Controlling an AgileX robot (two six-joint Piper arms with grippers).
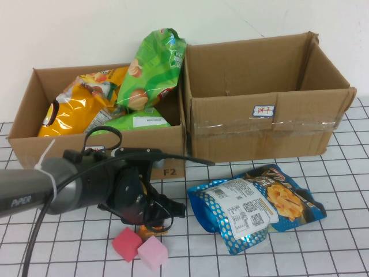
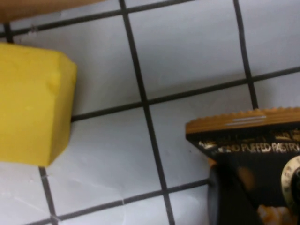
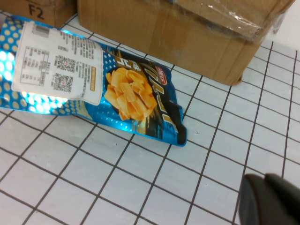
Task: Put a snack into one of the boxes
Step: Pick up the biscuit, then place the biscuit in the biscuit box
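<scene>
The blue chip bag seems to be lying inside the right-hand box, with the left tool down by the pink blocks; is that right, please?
Not quite: the blue chip bag lies on the table in front of the right-hand box, not inside it, as the high view shows. The left tool is indeed down by the pink blocks.

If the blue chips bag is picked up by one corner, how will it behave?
The blue chips bag looks puffy and glossy, so it is probably light and may sag. Its foil may slip between fingers. The chips pictured on it are probably fragile, so squeeze gently.

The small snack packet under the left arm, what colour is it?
Black with a golden-brown top edge, clearest in the left wrist view.
</scene>
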